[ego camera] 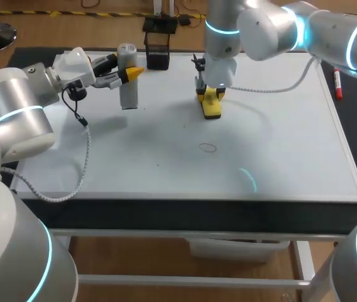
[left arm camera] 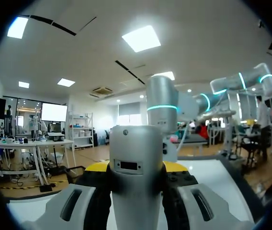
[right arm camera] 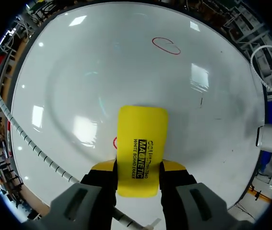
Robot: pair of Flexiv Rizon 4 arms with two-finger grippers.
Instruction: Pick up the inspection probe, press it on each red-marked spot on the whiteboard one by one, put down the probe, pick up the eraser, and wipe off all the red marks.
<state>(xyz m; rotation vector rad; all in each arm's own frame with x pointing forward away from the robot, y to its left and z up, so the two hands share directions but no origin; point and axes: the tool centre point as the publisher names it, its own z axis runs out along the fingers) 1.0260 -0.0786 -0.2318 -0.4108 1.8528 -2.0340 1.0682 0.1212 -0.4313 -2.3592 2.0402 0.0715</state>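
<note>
Two yellow-tipped fingers of my right gripper point(right arm camera: 138, 168) pinch the yellow block-shaped whiteboard eraser point(right arm camera: 142, 139) from both sides. It sits low over the white whiteboard point(ego camera: 279, 145), in the upper middle of the head view. A small red mark point(right arm camera: 115, 142) peeks out at the eraser's edge, and a red oval outline point(right arm camera: 166, 45) lies well ahead of the gripper. My left gripper point(left arm camera: 136, 167) is clamped on the grey cylindrical inspection probe point(left arm camera: 137, 143), held upright at the head view's upper left. A red marker pen point(ego camera: 337, 83) lies at the board's right edge.
</note>
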